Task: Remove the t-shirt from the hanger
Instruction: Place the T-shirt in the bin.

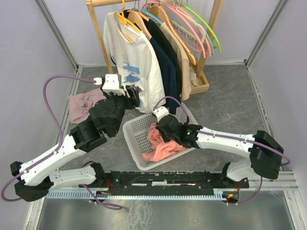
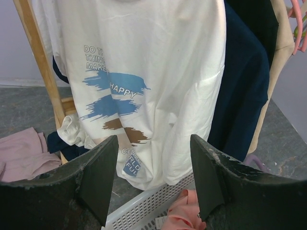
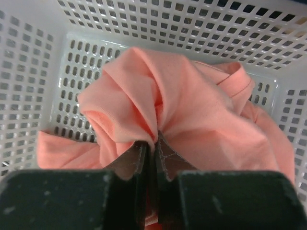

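Jaws wide apart on the left gripper, nothing between them, and we are looking dead ahead at the white t-shirt, near but not touched. It hangs with its long axis up and down from the yellow-orange hanger at the front of the wooden rack, hem low beside the basket. We call the left arm the nearer one: the right gripper is down in the basket, pinched on a salmon garment. We reckon the reach goes forward and up, toward the shoulders.
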Robot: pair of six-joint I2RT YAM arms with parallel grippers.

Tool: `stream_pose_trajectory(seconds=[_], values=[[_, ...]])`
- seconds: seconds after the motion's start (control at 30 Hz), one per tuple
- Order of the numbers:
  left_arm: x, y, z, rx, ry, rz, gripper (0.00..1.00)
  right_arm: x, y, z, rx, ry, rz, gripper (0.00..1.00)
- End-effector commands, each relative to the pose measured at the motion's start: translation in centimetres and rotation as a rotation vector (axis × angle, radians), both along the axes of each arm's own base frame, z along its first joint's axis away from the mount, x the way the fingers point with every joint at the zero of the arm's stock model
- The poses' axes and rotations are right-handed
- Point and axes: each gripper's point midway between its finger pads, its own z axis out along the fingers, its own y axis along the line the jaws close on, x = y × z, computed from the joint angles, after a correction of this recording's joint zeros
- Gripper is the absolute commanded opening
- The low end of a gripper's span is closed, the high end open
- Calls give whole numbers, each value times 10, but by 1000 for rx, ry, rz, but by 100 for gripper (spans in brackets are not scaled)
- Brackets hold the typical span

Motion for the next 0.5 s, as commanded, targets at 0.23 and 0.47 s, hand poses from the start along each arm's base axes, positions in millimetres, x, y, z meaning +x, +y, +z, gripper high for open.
stream_pose_trajectory(seconds=[0.23,0.47], values=[[4,-1,21,-72,-44,26,68,20,-2,142,152,-234,4,68],[7,-9,19,-64,-41,6,77,30,-42,255,259,-467,-89,75]])
